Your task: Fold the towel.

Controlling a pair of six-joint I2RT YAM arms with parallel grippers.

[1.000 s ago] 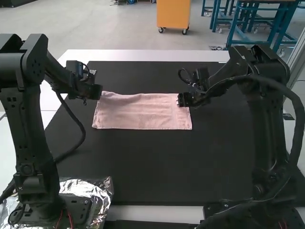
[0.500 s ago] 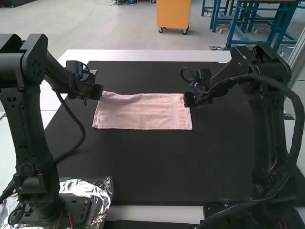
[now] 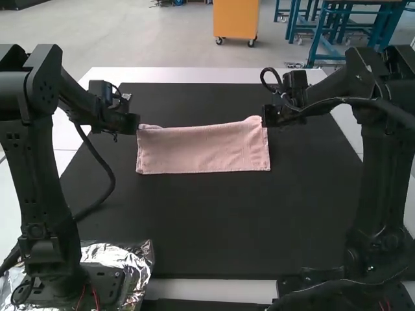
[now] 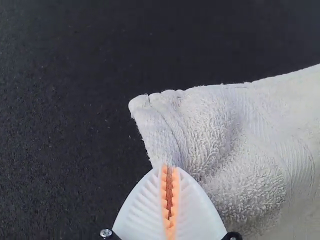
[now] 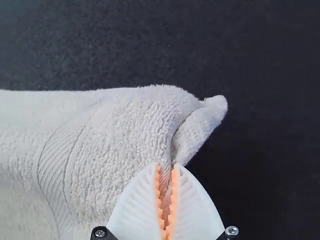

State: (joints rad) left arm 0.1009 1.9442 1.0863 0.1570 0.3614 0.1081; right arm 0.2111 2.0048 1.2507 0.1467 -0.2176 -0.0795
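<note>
The right black-bodied gripper with white ribbed fingers (image 3: pixel 266 120) has moved farther right, and the pink rectangular terry towel (image 3: pixel 204 150) has shifted rightward too, its far edge now slanting up toward that gripper.

Black arms (image 3: pixel 32 152) with looping black cables (image 3: pixel 115 181), white ribbed fingers (image 4: pixel 137 215), toothed orange pads (image 4: pixel 164 187), silver screws (image 5: pixel 100 233).

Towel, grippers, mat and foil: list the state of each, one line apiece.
Towel: spread in a wide rectangle, bunched where gripped.
Left gripper: closed on the towel near its far left corner.
Right gripper: closed on the towel near its far right corner.
Mat: spread flat.
Foil: crumpled.
</note>
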